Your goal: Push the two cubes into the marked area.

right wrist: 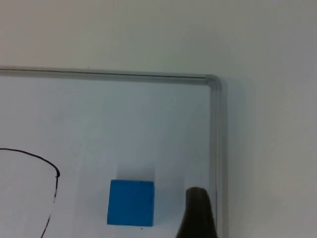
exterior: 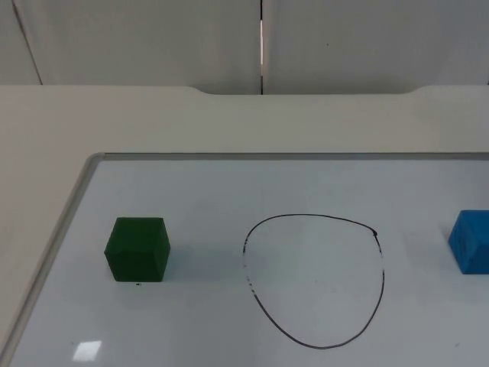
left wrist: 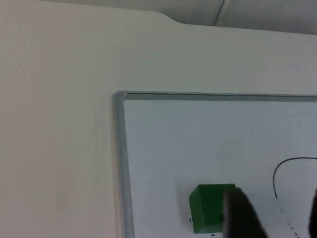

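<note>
A green cube sits on the whiteboard, left of a black hand-drawn oval. A blue cube rests right of the oval, at the picture's edge. Both cubes lie outside the line. In the left wrist view my left gripper hovers part open high above the table, one fingertip overlapping the green cube's side, with part of the oval between the fingers. In the right wrist view one black fingertip of my right gripper shows high above the table.
The whiteboard has a raised grey frame with rounded corners. Beyond it lies the white table top, ending at the grey partition wall.
</note>
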Action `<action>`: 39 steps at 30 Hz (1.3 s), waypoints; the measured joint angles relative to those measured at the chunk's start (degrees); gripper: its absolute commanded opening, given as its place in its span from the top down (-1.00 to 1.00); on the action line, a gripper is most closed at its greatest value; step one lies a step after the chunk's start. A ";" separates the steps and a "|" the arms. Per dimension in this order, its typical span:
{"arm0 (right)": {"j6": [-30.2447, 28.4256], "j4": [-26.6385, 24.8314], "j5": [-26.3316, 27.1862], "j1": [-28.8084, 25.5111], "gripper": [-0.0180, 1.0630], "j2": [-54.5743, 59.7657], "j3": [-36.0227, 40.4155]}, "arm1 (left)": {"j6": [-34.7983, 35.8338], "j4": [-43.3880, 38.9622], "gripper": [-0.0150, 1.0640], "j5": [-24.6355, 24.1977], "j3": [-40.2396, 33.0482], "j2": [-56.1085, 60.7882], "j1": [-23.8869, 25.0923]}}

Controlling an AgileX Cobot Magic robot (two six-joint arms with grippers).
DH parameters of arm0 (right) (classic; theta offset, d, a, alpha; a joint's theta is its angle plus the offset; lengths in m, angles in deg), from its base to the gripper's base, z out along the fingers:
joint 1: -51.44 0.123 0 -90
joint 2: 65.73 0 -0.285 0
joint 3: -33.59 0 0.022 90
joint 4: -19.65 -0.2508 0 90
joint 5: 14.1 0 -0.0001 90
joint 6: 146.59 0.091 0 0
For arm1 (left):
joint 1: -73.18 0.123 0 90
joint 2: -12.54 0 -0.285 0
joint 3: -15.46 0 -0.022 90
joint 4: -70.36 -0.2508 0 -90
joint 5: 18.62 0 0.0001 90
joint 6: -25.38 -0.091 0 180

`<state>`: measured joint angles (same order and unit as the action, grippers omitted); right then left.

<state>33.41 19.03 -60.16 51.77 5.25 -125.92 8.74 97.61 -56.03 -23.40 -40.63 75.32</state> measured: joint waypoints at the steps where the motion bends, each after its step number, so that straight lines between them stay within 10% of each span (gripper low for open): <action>1: 0.00 0.00 0.00 0.00 -0.07 0.00 0.00 | -0.25 0.03 0.69 1.03 0.00 -0.87 0.08; 3: 0.00 0.00 0.04 0.00 -0.07 0.00 0.00 | -0.36 0.14 0.97 2.13 0.00 -1.96 0.08; 39: 0.00 0.00 1.58 0.00 -0.07 0.00 0.00 | -10.04 -0.49 0.98 24.78 0.35 -48.07 0.08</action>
<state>33.41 19.03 -58.58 51.77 5.25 -125.92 -1.30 97.12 -31.25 -23.05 -88.70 75.41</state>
